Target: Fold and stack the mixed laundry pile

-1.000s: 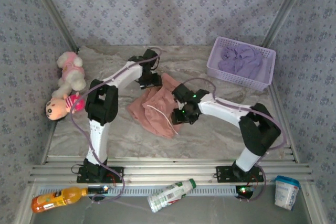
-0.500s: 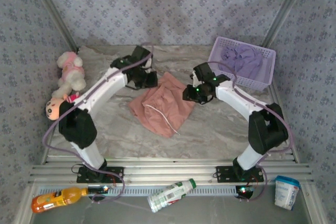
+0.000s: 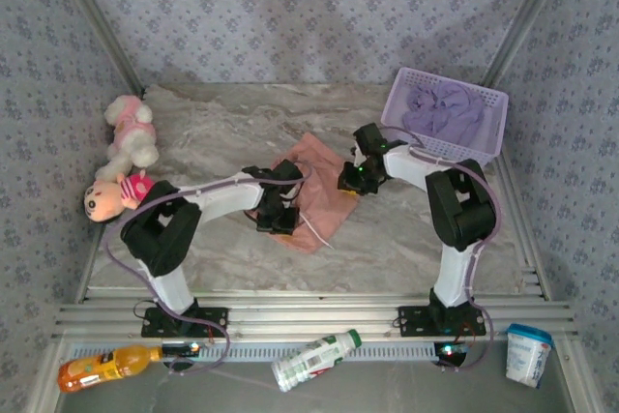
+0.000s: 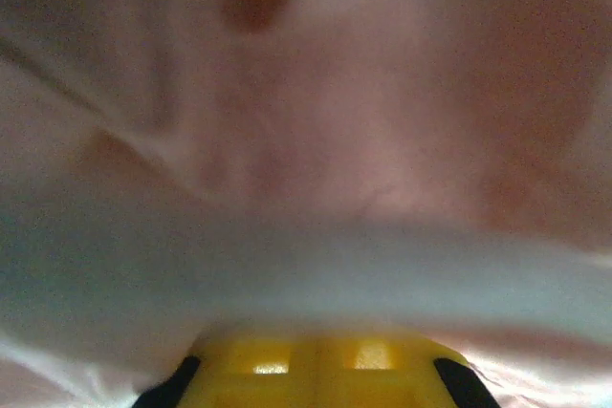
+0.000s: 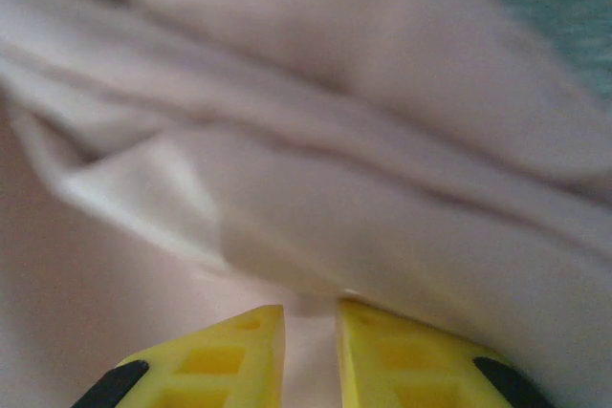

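Left end effector point(image 4: 314, 362) clamps the shorts point(image 3: 321, 179), its tips hidden under blurred fabric; right end effector point(image 5: 309, 320) is part open at a fold.

Table point(image 3: 222, 123), perhaps marble: shorts point(image 3: 321, 179), basket point(image 3: 437, 148), toys point(image 3: 131, 137)

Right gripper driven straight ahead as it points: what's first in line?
The pink shorts: their folds lie right ahead of the right gripper, which looks part open at that cloth; depth is blurred.
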